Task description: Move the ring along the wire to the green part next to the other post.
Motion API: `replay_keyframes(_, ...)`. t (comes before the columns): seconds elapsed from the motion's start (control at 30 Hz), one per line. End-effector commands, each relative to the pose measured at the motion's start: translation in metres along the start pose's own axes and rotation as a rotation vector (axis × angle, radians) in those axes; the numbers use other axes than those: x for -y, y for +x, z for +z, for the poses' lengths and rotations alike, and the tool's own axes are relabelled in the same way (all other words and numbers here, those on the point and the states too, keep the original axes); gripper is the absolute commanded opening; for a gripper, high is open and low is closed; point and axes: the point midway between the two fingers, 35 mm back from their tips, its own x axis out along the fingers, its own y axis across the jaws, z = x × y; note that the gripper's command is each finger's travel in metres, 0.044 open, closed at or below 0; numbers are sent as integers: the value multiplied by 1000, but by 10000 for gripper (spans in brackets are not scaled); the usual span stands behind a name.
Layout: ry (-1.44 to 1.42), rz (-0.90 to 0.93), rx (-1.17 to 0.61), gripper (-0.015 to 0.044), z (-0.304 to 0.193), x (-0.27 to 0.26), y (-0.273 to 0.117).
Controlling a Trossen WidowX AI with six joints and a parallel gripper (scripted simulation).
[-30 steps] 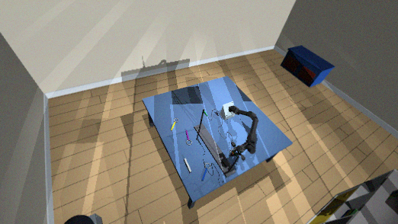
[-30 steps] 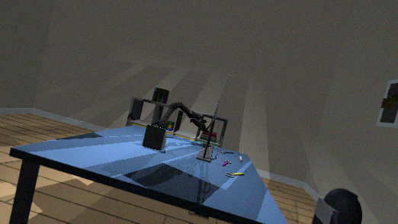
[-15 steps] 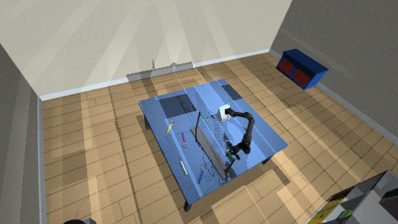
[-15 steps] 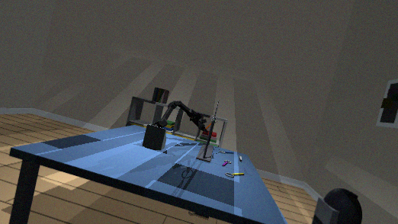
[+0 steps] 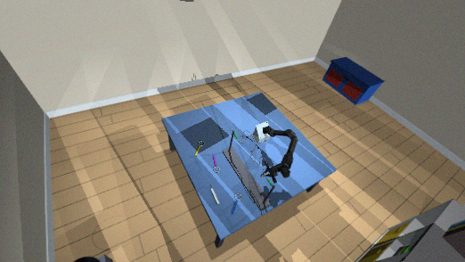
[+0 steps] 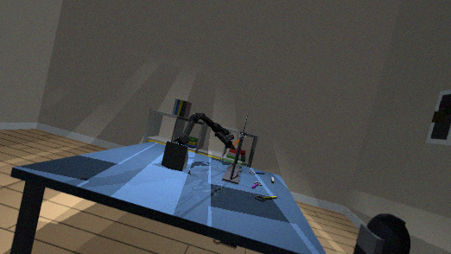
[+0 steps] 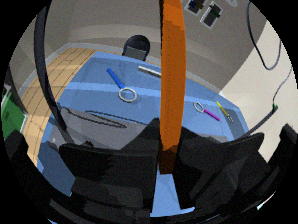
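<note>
My gripper (image 5: 266,173) (image 6: 233,147) (image 7: 160,121) is shut on the orange handle (image 6: 236,142) (image 7: 172,85), which rises between the fingers in the wrist view. The ring (image 6: 243,135) shows small and pale above the handle in the exterior view; it is outside the wrist view, and whether the wire runs through it is too small to tell. The near post (image 5: 268,197) has a green wire part (image 5: 270,183) beside it, close to the gripper. The far post (image 5: 231,143) (image 7: 262,120) has the other green part (image 5: 235,135) (image 7: 274,107). Most of the thin grey wire is hard to make out.
A grey base (image 5: 242,171) (image 6: 227,176) joins the posts. Beyond it lie a blue-handled ring (image 5: 234,206) (image 7: 115,78), a magenta one (image 5: 215,161) (image 7: 211,115), a yellow one (image 5: 198,149) (image 6: 269,197) and a white bar (image 5: 215,196) (image 7: 149,71).
</note>
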Motion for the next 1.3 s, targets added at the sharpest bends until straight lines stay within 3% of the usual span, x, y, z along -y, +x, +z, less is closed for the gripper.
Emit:
replay_keyframes(0.0,-62,-43,3,-150,0,14,0)
replay_keyframes(1.27,-881,-505,16,-150,61,134,-33)
